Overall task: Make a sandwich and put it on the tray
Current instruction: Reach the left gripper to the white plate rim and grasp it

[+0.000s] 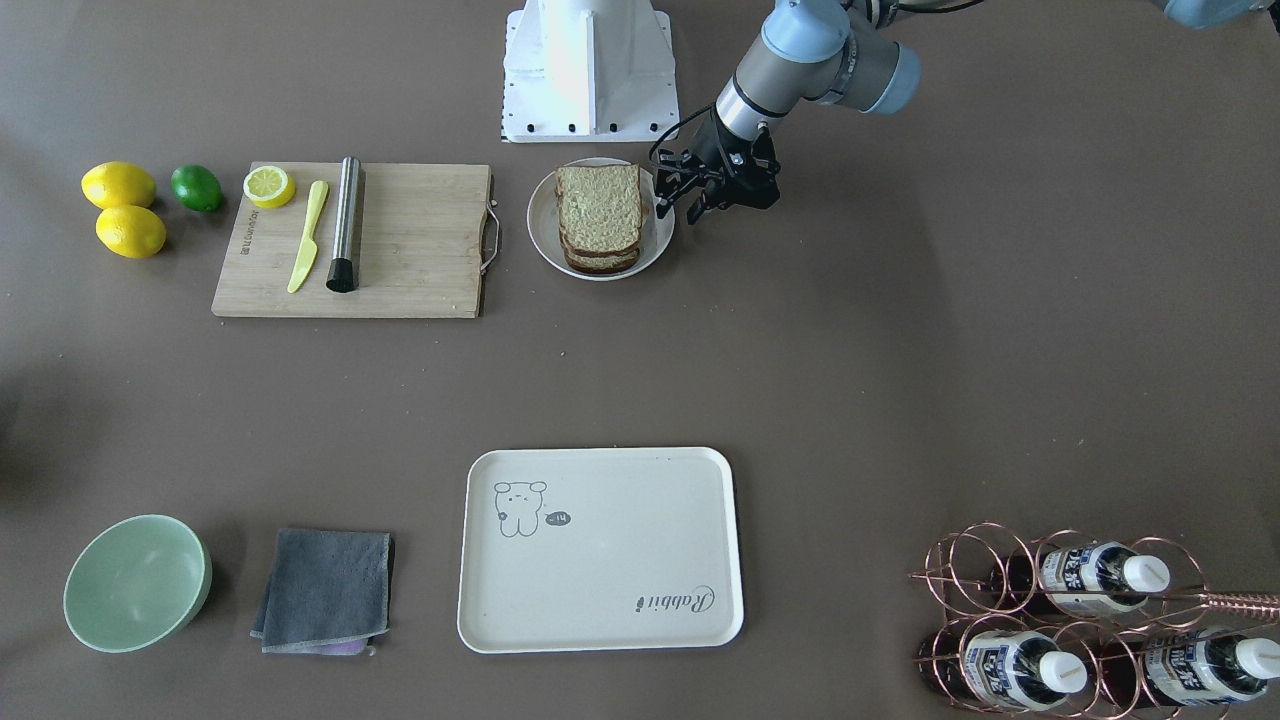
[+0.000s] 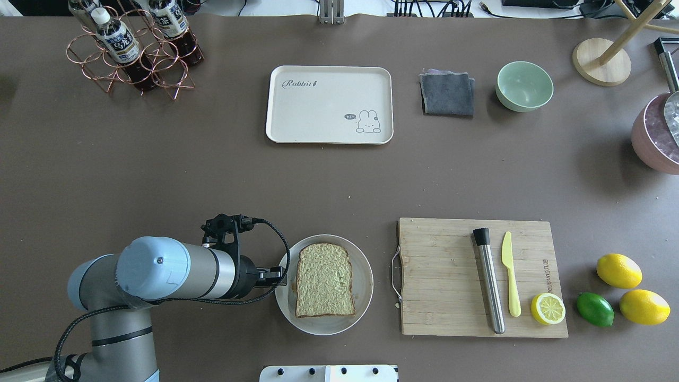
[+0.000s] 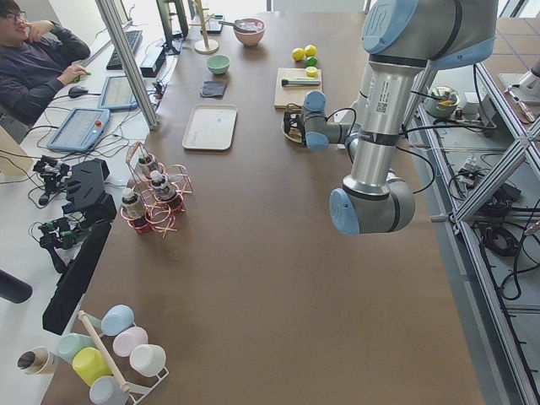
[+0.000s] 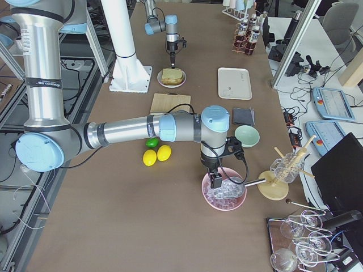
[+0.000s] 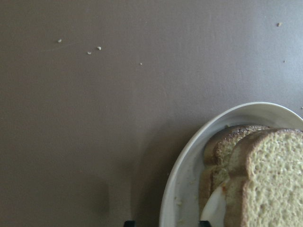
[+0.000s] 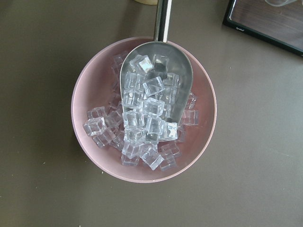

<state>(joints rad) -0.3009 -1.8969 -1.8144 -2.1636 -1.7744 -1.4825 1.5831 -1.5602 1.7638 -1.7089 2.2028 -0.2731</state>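
Over on the wooden cutting board, a steel cylinder lies beside a yellow plastic knife, with a lemon half cut-face up at the corner. Just off the board on the desk: a lime and two whole lemons. A round white plate sits by the board's handle. Far side now: grey folded cloth next to a pale green bowl, and a copper wire rack holding bottles. And there's a pink bowl full of ice cubes, metal scoop resting in it.
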